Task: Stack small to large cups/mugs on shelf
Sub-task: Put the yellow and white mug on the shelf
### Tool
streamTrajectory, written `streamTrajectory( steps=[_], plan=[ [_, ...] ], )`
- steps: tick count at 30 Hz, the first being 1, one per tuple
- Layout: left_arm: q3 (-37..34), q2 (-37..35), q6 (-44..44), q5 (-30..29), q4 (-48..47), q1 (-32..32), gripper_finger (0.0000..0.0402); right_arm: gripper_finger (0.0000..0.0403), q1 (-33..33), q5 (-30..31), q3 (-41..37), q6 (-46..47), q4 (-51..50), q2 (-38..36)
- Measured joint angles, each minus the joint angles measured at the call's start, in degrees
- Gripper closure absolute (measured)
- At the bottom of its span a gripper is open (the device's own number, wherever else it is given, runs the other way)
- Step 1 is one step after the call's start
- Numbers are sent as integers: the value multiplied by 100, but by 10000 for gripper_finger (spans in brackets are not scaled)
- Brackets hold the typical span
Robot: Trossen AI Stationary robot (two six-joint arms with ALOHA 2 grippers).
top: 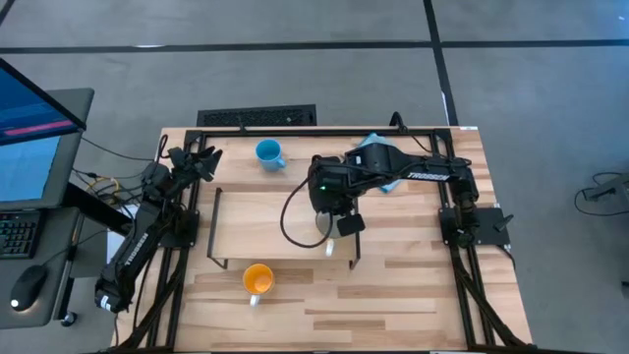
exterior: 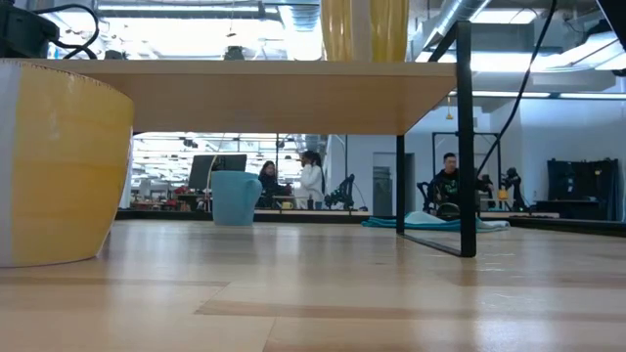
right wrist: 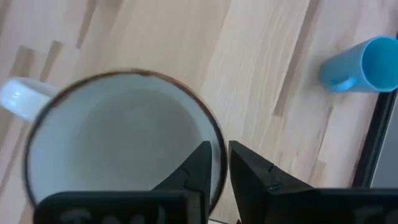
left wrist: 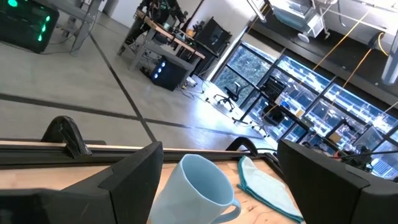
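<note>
The yellow mug with the white inside (right wrist: 118,149) stands upright, mouth up, over the right part of the light-wood shelf (top: 265,221). My right gripper (right wrist: 222,163) is shut on it from above (top: 337,228), and the arm hides most of the mug in the high view. The blue mug (top: 268,153) stands on the table behind the shelf. The orange mug (top: 257,279) stands on the table in front of the shelf and also shows in the low view (exterior: 59,161). My left gripper (top: 204,161) is open and empty at the table's far left, pointing at the blue mug (left wrist: 199,186). My right gripper pinches the yellow mug's rim (right wrist: 217,144) on the side opposite the handle (right wrist: 18,99), with one finger (right wrist: 196,171) inside the mug and one (right wrist: 252,177) outside. The fingers point down from above. The mug stays upright; whether its base rests on the shelf I cannot tell.
A flat blue cloth (top: 378,149) lies at the table's back, right of centre, partly under my right arm, and shows in the low view (exterior: 430,223). The shelf's black wire legs (exterior: 466,147) stand on the table. People sit in the room beyond the table.
</note>
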Motion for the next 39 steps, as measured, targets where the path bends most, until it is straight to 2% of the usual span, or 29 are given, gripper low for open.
streamTrajectory(
  steps=[16,39],
  plan=[
    [-1,1,2,0,0,0,93,326,-2,-28,5,11,378,-3],
    [1,1,0,5,0,0,93,326,-7,-31,3,-229,413,-3]
  ],
)
